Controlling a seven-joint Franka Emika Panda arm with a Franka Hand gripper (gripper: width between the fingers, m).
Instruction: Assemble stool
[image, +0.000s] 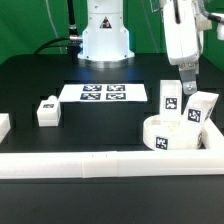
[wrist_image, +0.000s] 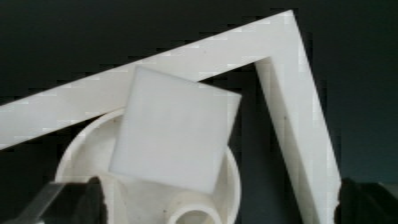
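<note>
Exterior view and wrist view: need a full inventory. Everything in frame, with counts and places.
seat: one, white round disc, at the exterior view's right, inside the rail's corner.
left leg: one, white, tagged, alone at the exterior view's left.
upright leg: one, white, tagged, standing in the seat.
tilted leg: one, white, tagged, beside the upright leg.
rail: one, white, along the front edge.
marker board: one, white, table centre.
table: one, black.
arm base: one, white, at the back.
gripper: one, fingers apart, over the tilted leg.
</note>
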